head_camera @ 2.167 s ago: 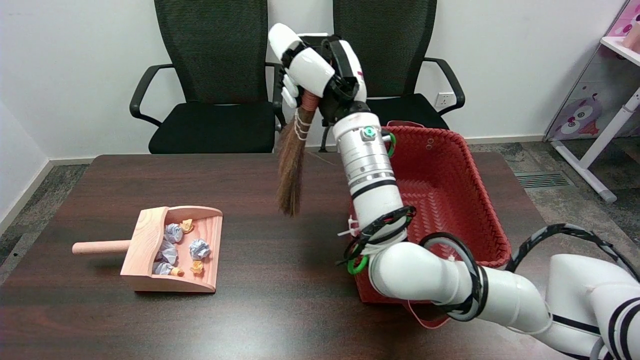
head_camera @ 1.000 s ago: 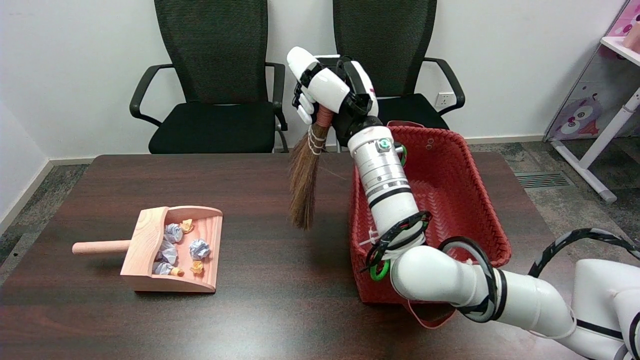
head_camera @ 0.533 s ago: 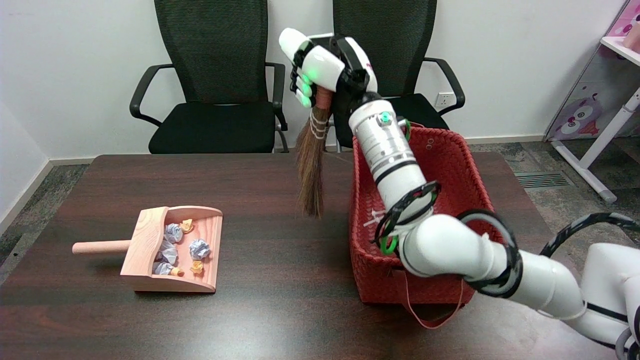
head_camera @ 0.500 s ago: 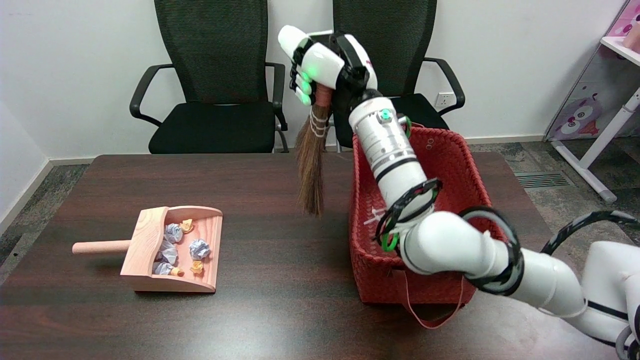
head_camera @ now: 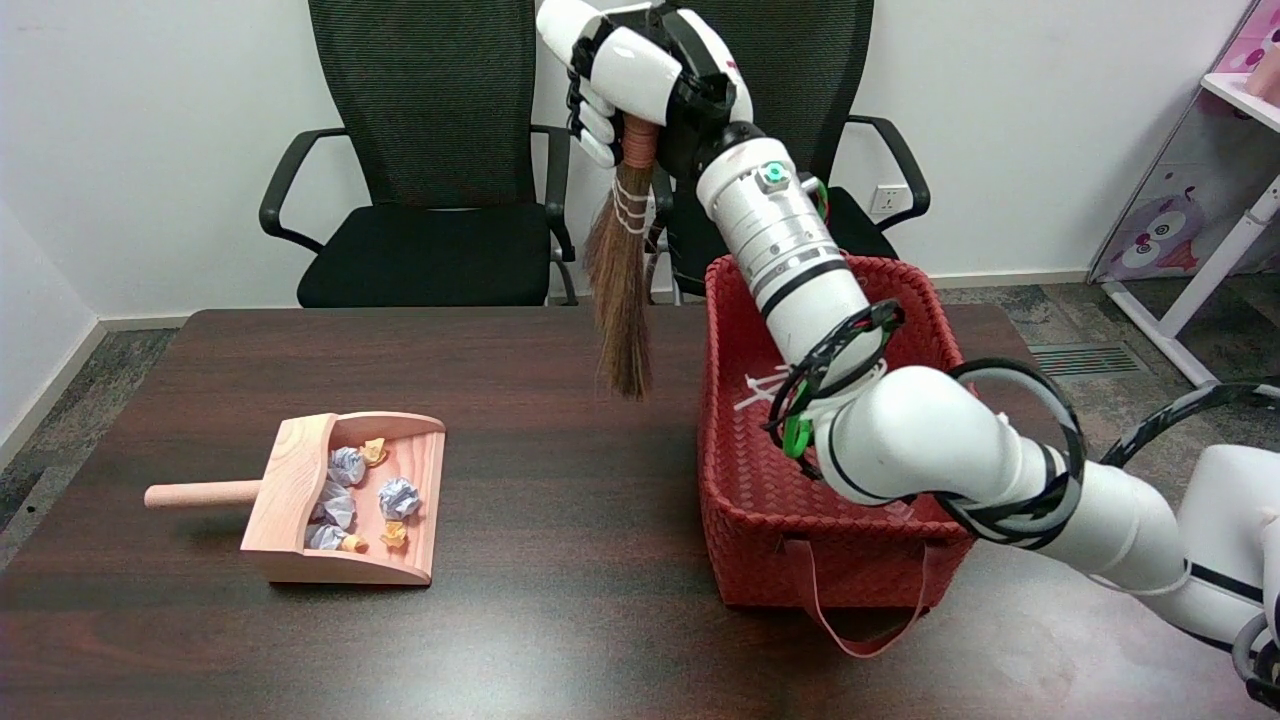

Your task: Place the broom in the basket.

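My right hand (head_camera: 630, 75) is clamped on the broom (head_camera: 620, 270) handle, bristles hanging soft and light, left of the basket (head_camera: 760, 500).

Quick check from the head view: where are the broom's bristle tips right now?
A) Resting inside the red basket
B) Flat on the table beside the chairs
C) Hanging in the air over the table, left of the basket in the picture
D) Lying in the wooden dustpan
C: the right hand holds the broom by its handle, bristles hanging above the table, short of the red basket's left wall.
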You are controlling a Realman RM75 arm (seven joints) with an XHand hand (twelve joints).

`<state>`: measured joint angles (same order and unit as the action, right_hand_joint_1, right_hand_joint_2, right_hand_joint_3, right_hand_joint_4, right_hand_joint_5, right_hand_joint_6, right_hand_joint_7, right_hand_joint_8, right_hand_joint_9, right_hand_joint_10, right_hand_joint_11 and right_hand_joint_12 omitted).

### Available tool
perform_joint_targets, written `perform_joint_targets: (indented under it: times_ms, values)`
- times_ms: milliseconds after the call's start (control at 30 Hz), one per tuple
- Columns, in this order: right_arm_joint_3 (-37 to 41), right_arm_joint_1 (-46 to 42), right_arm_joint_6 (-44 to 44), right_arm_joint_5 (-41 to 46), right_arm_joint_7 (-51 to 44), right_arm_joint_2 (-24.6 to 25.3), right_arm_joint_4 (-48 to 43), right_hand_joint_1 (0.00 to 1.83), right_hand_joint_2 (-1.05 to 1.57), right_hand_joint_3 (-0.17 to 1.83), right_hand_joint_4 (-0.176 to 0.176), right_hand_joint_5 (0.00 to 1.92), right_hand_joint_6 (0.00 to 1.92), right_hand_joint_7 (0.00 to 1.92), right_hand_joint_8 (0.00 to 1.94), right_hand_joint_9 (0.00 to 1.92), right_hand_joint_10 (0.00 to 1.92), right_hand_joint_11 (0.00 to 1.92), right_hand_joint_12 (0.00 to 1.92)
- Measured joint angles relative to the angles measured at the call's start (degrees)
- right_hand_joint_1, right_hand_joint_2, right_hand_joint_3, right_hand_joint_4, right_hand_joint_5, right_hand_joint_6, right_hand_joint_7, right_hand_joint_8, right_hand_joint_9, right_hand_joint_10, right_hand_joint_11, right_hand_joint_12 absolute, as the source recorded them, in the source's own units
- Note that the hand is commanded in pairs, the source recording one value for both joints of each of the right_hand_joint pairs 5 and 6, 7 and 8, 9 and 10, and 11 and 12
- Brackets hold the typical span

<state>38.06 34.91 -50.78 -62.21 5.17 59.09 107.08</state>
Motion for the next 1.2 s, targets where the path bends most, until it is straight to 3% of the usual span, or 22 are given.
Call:
perform_joint_targets:
  times_ms: [1200]
  values:
    - [-0.1,2.0,2.3,3.3,-2.2,-0.9,1.4,1.09,1.57,1.16,0.073,1.92,1.92,1.92,1.92,1.92,1.92,1.92,1.92]
